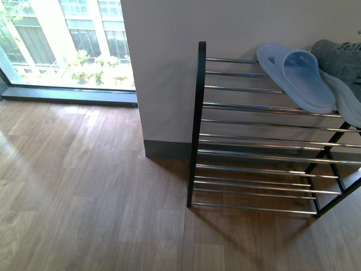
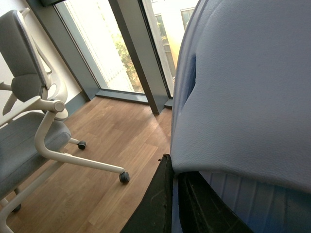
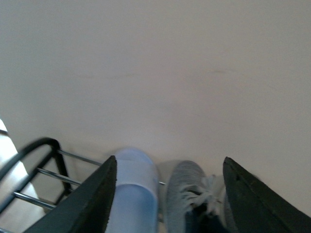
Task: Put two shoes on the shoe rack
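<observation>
A pale blue slide [image 1: 298, 78] lies on the top tier of the shoe rack [image 1: 198, 124], sole down across the silver bars, its toe toward the wall. Just beside it, at the picture's right edge, sits a grey knit sneaker [image 1: 341, 59], also on the top tier; the two look to be touching or nearly so.

From the right wrist view, the right hand [image 3: 170, 194] is spread wide, its two dark fingers [image 3: 92, 201] far apart, holding nothing. Between them show the same slide [image 3: 132, 194] and sneaker [image 3: 187, 191], side by side against the pale wall [image 3: 155, 73].

In the left wrist view, a second pale blue slide [image 2: 243, 97] fills the right part of the frame. The left hand [image 2: 177, 204] is clamped on its edge, the dark fingers [image 2: 155, 204] pressed close with the rubber between them. Behind it are a wooden floor [image 2: 112, 141], tall windows [image 2: 102, 43] and a white-framed office chair [image 2: 34, 126].
</observation>
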